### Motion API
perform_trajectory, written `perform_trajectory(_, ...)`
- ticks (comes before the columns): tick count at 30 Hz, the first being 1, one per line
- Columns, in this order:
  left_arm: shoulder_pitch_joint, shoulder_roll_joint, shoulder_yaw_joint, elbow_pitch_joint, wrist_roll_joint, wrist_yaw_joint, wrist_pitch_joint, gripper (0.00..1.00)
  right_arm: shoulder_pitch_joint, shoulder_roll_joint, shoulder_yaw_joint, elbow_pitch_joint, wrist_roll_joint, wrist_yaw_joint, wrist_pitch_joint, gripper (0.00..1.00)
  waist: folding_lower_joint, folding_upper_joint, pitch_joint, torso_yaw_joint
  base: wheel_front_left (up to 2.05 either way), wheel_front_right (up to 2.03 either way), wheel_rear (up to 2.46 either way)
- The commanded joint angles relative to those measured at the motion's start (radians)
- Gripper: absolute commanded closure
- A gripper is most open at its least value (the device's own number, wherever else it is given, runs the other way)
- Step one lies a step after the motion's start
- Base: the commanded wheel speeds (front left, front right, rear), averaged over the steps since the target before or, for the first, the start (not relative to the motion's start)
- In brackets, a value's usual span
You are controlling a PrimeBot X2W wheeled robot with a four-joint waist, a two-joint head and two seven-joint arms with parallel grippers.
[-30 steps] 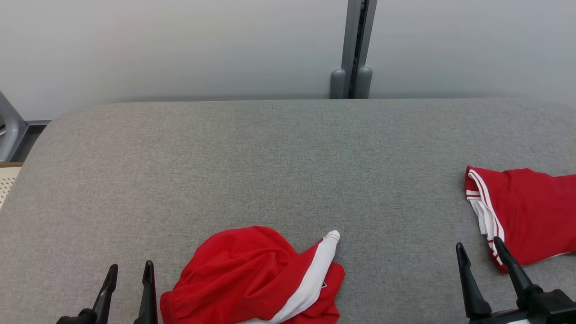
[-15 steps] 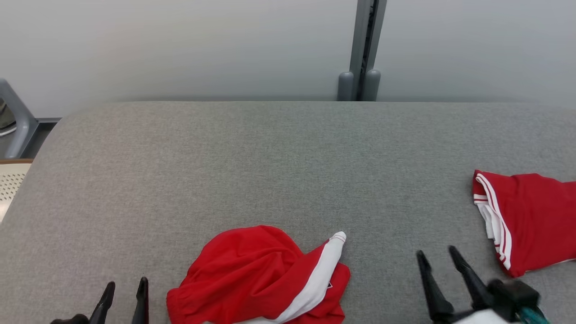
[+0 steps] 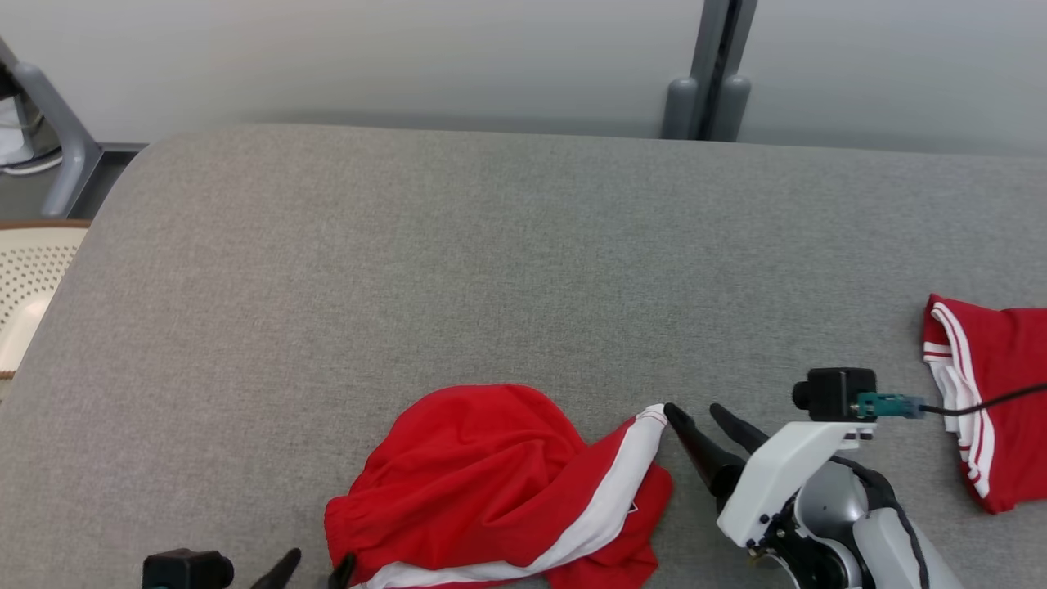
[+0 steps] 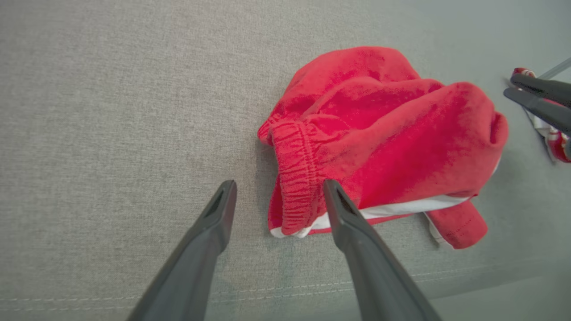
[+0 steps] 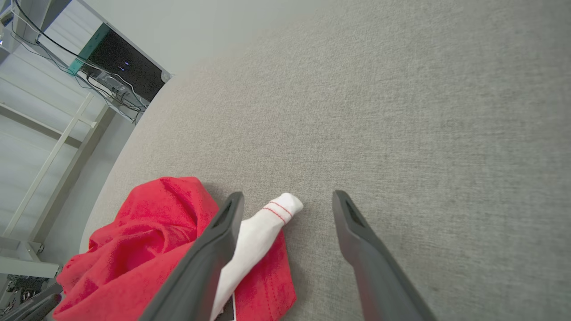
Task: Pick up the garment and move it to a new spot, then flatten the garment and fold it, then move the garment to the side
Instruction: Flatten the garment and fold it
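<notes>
Currently, crumpled red garment (image 3: pixel 491 483) lies at near edge of grey tabletop (image 3: pixel 491 245). Left wrist view: left gripper (image 4: pixel 279 185) spread, empty, elastic waistband (image 4: pixel 294 169) between its 2 fingers. Right wrist view: right gripper (image 5: pixel 287 194) spread, empty, white cuff (image 5: pixel 285 206) between fingers. Head view adds 2nd red garment (image 3: pixel 994 393) far right.

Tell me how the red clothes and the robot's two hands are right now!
Crumpled garment: bunched up on the grey cushion, not gripped.
Other garment: lying fairly flat at the right edge, untouched.
Left gripper: open, at the crumpled garment's elastic waistband.
Right gripper: open, at its white striped tip.
</notes>
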Motion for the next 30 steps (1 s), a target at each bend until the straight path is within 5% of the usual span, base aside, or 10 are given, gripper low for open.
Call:
perform_trajectory(1,0.012,-0.001,-0.010,-0.008,-0.010,-0.002,0.006,0.00,-0.012,-0.005,0.012,0.004,-0.005,0.001,0.021,0.00,0.0000,0.0000,0.018,0.014,0.00,0.00,0.00)
perform_trajectory(20,-0.068,0.066,-0.154,0.053,-0.136,-0.002,-0.027,0.00,-0.030,-0.006,0.089,-0.044,0.027,0.001,0.136,0.00,0.0000,0.0000,0.127,0.012,0.00,0.00,0.00)
perform_trajectory(21,-0.080,0.068,-0.176,0.063,-0.151,-0.002,-0.034,0.00,-0.037,-0.006,0.093,-0.041,0.029,0.001,0.134,0.40,0.0000,0.0000,0.132,0.010,0.00,0.00,0.00)
perform_trajectory(22,-0.093,0.069,-0.193,0.075,-0.169,-0.002,-0.040,0.00,-0.043,-0.006,0.097,-0.041,0.031,0.001,0.126,0.68,0.0000,0.0000,0.134,0.009,0.00,0.00,0.00)
perform_trajectory(23,-0.105,0.075,-0.211,0.087,-0.186,-0.002,-0.044,0.53,-0.049,-0.006,0.100,-0.043,0.036,0.001,0.118,1.00,0.0000,0.0000,0.138,0.007,0.00,0.00,0.00)
perform_trajectory(25,-0.131,0.093,-0.248,0.108,-0.215,-0.002,-0.060,1.00,-0.059,-0.006,0.099,-0.041,0.042,0.001,0.097,1.00,0.0000,0.0000,0.142,0.004,0.00,0.00,0.00)
perform_trajectory(30,-0.164,0.129,-0.294,0.109,-0.290,-0.002,-0.112,1.00,-0.073,-0.009,0.076,-0.075,0.068,0.001,0.065,1.00,0.0000,0.0000,0.144,-0.007,0.00,0.00,0.00)
